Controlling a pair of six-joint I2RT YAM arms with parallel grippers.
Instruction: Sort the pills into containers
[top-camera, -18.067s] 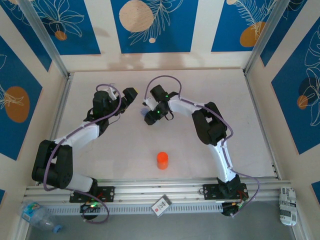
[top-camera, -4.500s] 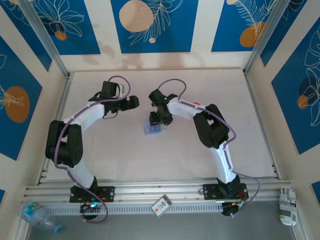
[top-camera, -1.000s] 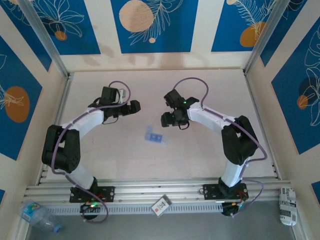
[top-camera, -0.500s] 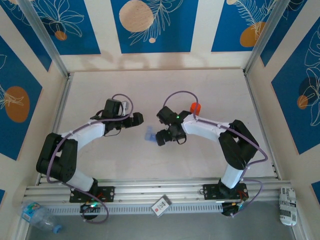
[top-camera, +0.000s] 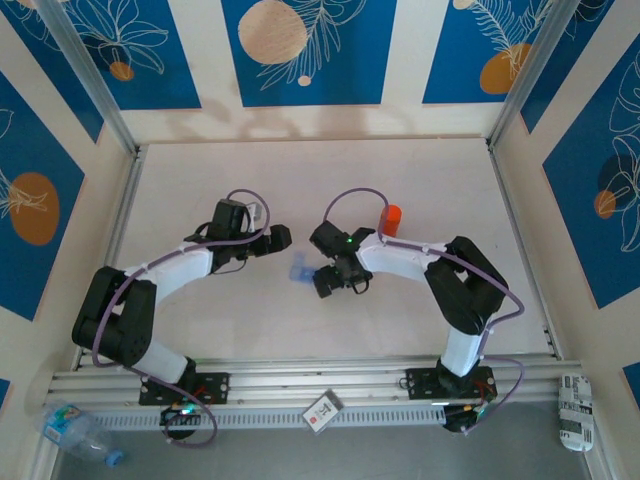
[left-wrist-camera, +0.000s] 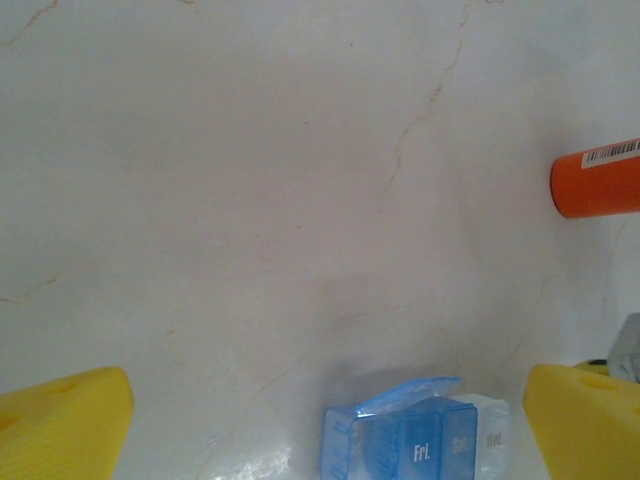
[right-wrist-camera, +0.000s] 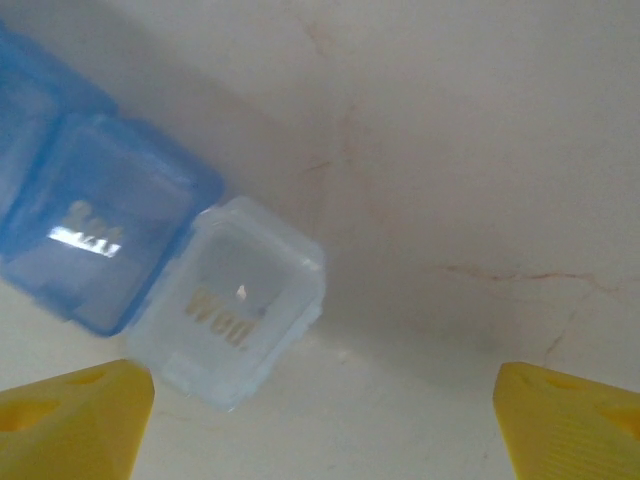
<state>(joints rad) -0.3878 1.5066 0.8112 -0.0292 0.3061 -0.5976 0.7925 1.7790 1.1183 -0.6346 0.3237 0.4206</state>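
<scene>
The right hand (right-wrist-camera: 325, 400) is spread wide, its two yellow fingers (right-wrist-camera: 70, 420) at the bottom corners of the right wrist view with nothing between them but bare worktop (right-wrist-camera: 450, 150). Just beyond its left finger lies the pill container (right-wrist-camera: 150, 250): blue translucent compartments joined in a row, ending in a paler, almost clear one whose lid seems to read "Wed", though the lettering is blurred. From above, the right hand (top-camera: 325, 283) sits just right of the pill container (top-camera: 300, 270), which lies near the middle of the worktop (top-camera: 200, 180).

The left hand (top-camera: 280, 237) is also spread and holds nothing; it sits just to the far left of the container, so the strip lies between the two hands. In the left wrist view, the left hand (left-wrist-camera: 325, 385) frames the pill container (left-wrist-camera: 410, 445) at the bottom edge, with one blue lid tilted up at its end.

An orange bottle (top-camera: 389, 218) stands farther right, beside the right arm, well apart from the container.
</scene>
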